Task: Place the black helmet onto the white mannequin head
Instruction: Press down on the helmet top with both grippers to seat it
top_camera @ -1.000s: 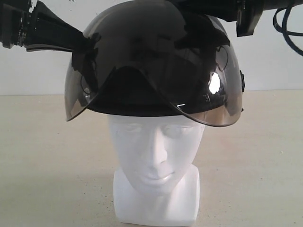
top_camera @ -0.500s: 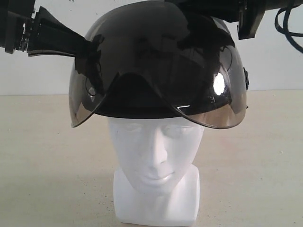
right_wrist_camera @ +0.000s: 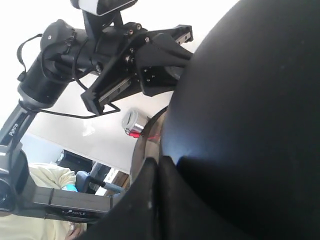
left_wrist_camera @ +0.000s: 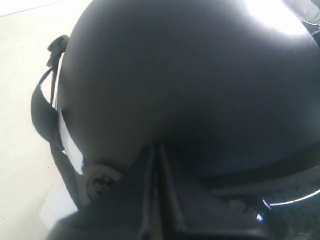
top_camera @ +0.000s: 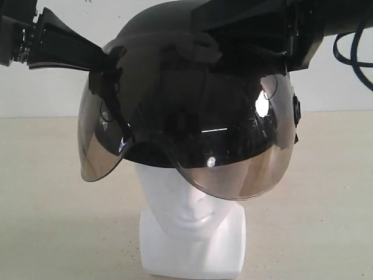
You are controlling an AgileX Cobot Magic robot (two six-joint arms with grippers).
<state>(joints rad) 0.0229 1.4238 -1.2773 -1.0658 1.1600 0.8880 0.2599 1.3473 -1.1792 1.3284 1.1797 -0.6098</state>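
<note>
The helmet (top_camera: 157,26) is sitting lower than it was half a second ago. Back then its visor (top_camera: 233,172) ended at the brow and the whole face showed. Now the visor is hanging over the forehead and eyes of the white head (top_camera: 192,233), down to about the nose. The helmet is facing the same way as the face, toward the exterior camera, tipped a little forward, with its widest span running side to side across that view. The head is standing upright on the table (top_camera: 46,192). The left gripper (left_wrist_camera: 154,148) is pinching the helmet's side by the visor, fingers almost together. The right gripper (right_wrist_camera: 157,161) is clamping the shell on the other side, fingers likewise nearly closed.
</note>
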